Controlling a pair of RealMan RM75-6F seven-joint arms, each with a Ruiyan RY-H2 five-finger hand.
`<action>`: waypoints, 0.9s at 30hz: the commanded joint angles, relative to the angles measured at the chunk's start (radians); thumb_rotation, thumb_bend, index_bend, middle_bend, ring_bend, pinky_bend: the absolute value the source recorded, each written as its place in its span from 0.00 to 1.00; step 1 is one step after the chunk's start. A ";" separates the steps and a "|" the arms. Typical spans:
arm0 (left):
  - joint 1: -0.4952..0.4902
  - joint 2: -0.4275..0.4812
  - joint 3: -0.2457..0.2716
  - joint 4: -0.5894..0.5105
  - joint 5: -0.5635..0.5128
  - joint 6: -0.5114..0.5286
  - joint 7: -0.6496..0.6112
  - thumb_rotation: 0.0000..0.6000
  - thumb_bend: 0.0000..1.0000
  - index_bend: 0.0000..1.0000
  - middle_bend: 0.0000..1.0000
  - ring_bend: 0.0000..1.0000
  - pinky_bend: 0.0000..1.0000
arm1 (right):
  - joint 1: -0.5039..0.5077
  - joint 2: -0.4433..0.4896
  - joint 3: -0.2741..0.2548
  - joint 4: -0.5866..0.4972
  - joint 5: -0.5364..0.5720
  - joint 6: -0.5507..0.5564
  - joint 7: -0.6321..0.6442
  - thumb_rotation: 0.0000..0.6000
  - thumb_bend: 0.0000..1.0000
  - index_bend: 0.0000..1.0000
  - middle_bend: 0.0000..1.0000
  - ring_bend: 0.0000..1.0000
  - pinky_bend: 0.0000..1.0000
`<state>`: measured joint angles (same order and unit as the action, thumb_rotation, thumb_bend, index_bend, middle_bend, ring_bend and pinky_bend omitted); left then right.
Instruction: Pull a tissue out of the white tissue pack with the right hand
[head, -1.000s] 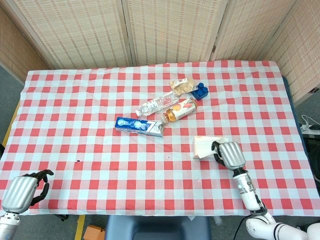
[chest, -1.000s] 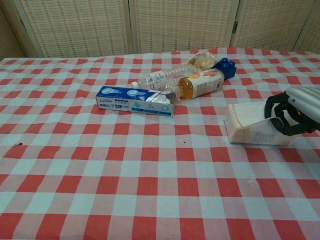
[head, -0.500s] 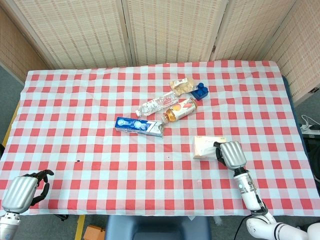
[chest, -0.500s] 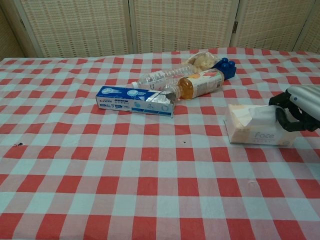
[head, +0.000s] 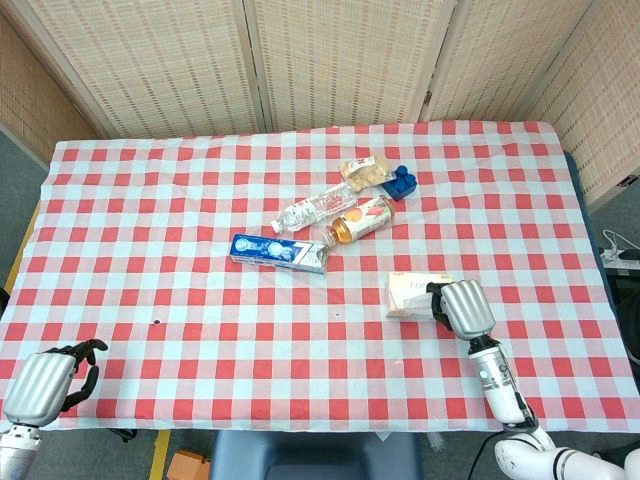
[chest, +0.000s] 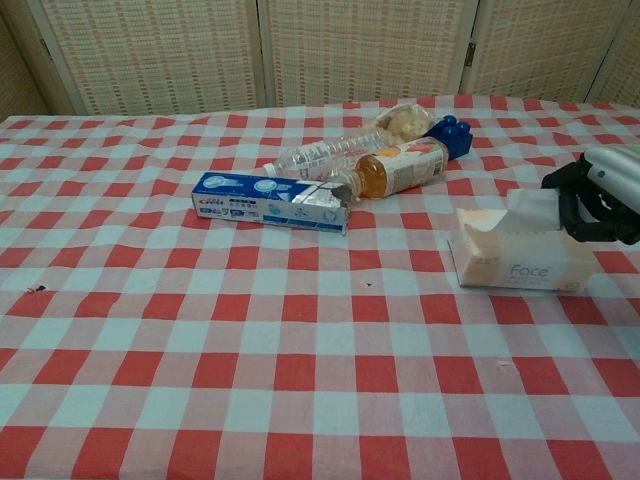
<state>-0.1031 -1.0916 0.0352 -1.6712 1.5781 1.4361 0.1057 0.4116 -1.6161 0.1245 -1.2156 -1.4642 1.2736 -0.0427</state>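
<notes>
The white tissue pack (chest: 518, 264) lies flat on the checked cloth at the right, also seen in the head view as the tissue pack (head: 410, 294). A white tissue (chest: 529, 205) rises from its top toward my right hand (chest: 603, 196), whose dark fingertips (chest: 570, 207) pinch it just above the pack's right end. In the head view my right hand (head: 464, 308) sits against the pack's right side. My left hand (head: 44, 386) hangs off the table's front left corner, fingers curled in and holding nothing.
A blue toothpaste box (chest: 270, 201), a clear water bottle (chest: 323, 156), an orange drink bottle (chest: 395, 168), a snack bag (chest: 404, 121) and a blue block (chest: 448, 134) lie clustered mid-table, left of and behind the pack. A small dark speck (chest: 40, 288) marks the cloth at left.
My right hand has risen from the pack's end, bringing a tissue up out of the pack. The left hand has not moved.
</notes>
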 joint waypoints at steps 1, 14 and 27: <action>0.000 0.000 -0.001 -0.001 0.000 0.001 -0.001 1.00 0.54 0.38 0.50 0.57 0.61 | -0.001 0.030 0.013 -0.049 -0.005 0.020 -0.011 1.00 0.79 0.69 0.73 0.83 1.00; 0.001 0.000 0.000 -0.002 0.004 0.004 -0.002 1.00 0.54 0.38 0.50 0.57 0.61 | -0.006 0.169 0.076 -0.252 0.004 0.080 -0.059 1.00 0.79 0.69 0.73 0.83 1.00; 0.001 0.001 0.000 -0.003 0.005 0.004 -0.003 1.00 0.54 0.38 0.50 0.57 0.61 | -0.070 0.311 0.047 -0.429 -0.015 0.141 -0.109 1.00 0.80 0.70 0.73 0.84 1.00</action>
<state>-0.1022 -1.0910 0.0355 -1.6745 1.5834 1.4399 0.1029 0.3514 -1.3164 0.1810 -1.6340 -1.4745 1.4069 -0.1435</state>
